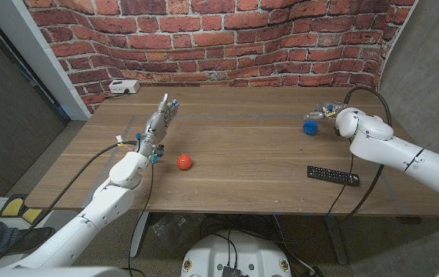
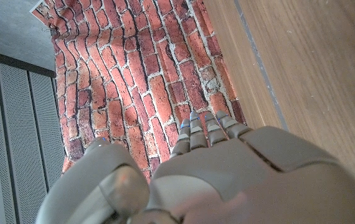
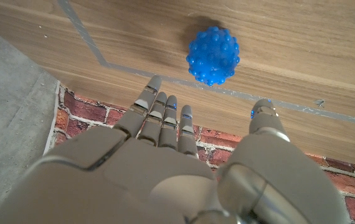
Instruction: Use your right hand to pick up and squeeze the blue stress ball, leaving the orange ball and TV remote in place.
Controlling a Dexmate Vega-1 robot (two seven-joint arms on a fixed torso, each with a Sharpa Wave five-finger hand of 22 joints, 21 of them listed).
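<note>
Blue ball point(image 3: 213, 55) on the table point(image 1: 235, 146), just past the right hand point(image 3: 184, 155), fingers spread, holding nothing

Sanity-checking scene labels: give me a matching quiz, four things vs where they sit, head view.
Things:
1. blue stress ball
2. orange ball
3. TV remote
4. white box

Places:
A. far left corner of the table
B. beside the open right hand
C. near edge, right side
D. just right of the left forearm

Pairs: 1-B, 2-D, 3-C, 4-A
</note>
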